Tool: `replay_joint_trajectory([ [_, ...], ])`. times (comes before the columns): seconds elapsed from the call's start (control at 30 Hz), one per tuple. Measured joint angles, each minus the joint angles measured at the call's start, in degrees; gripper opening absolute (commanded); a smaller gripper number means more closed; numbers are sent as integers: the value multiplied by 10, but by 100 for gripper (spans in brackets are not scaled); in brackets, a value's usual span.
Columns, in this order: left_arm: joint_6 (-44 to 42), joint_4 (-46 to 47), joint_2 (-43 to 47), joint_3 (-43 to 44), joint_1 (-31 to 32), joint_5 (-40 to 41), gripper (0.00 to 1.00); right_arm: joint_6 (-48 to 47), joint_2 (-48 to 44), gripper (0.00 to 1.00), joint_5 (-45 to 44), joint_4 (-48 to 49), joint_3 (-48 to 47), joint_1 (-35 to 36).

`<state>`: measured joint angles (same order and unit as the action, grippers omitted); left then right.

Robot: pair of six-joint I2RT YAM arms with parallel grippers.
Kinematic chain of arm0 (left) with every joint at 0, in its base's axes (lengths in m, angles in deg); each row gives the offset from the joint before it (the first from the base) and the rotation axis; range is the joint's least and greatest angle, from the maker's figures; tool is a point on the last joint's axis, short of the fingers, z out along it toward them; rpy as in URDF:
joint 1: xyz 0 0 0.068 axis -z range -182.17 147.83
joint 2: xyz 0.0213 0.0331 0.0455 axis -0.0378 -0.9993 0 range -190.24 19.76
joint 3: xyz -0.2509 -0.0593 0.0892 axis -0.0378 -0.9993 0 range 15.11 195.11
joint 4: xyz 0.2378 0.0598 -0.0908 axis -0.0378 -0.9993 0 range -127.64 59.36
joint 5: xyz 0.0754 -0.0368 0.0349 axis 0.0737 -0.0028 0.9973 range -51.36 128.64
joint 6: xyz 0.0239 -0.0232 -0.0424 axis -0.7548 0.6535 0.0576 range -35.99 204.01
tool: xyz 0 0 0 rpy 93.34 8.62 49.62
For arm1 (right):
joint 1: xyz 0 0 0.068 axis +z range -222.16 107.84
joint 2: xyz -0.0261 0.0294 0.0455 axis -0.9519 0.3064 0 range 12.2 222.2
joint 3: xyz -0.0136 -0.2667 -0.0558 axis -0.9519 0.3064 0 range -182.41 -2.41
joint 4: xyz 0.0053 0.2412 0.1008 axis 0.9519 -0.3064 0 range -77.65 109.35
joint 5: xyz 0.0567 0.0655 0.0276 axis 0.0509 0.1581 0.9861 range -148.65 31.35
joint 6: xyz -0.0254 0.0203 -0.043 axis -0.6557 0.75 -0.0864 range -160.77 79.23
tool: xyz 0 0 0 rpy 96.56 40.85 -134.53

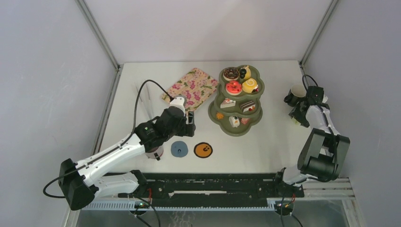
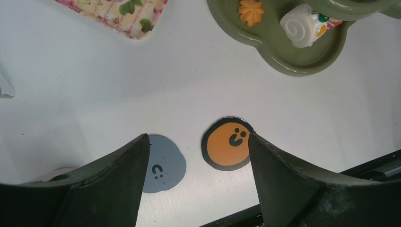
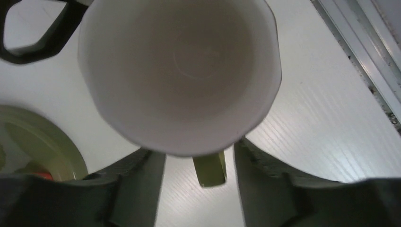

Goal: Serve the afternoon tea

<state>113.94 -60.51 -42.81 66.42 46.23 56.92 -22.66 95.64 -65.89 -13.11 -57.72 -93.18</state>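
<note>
The olive-green three-tier stand (image 1: pixel 215 116) holds toy donuts, cupcakes and cake slices; its lowest tier (image 2: pixel 279 56) carries a white swirl cake (image 2: pixel 302 23). A pale-lined mug (image 3: pixel 179 71) fills the right wrist view, its green handle (image 3: pixel 210 170) between the fingers of my right gripper (image 3: pixel 198 149). Gaps show on both sides of the handle, so the gripper is open. In the top view my right gripper (image 1: pixel 298 113) sits at the right edge, just near of the same mug (image 1: pixel 297 91). My left gripper (image 1: pixel 191 124) (image 2: pixel 197 137) hangs open and empty above the coasters.
A blue coaster (image 1: pixel 179 149) (image 2: pixel 163 163) and an orange coaster (image 1: pixel 203 150) (image 2: pixel 227 144) lie near the front. Another mug (image 1: pixel 156 152) stands partly under the left arm. The pink floral tray (image 1: pixel 193 85) lies left of the stand. A dark handle (image 3: pixel 28 33) and metal rail (image 3: pixel 359 52) border the mug.
</note>
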Motion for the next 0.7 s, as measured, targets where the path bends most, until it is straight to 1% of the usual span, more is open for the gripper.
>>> replay_joint_trajectory([
  [0.1, 0, 4, 0, 0, 0, 0, 80, -7, 22, 42, -4, 8, -6, 0],
  [0.27, -2, 3, 0, 0, -1, 2, 80, -10, 35, 31, -11, 10, -21, 1],
  [0.3, -4, 3, 0, 0, 0, 5, 80, -10, 37, 26, -14, 11, -24, 2],
  [0.4, -5, 0, 5, 0, -1, 13, 80, -9, 38, 5, -21, 17, -25, 2],
  [0.43, -4, 0, 7, 0, -2, 14, 80, -8, 38, 0, -22, 17, -25, 2],
  [0.57, -5, 1, 7, 0, -10, 9, 80, -7, 38, 0, -28, 5, -30, 8],
  [0.7, -5, 1, 7, 0, -13, -5, 80, 0, 31, 0, -38, -40, -42, 18],
])
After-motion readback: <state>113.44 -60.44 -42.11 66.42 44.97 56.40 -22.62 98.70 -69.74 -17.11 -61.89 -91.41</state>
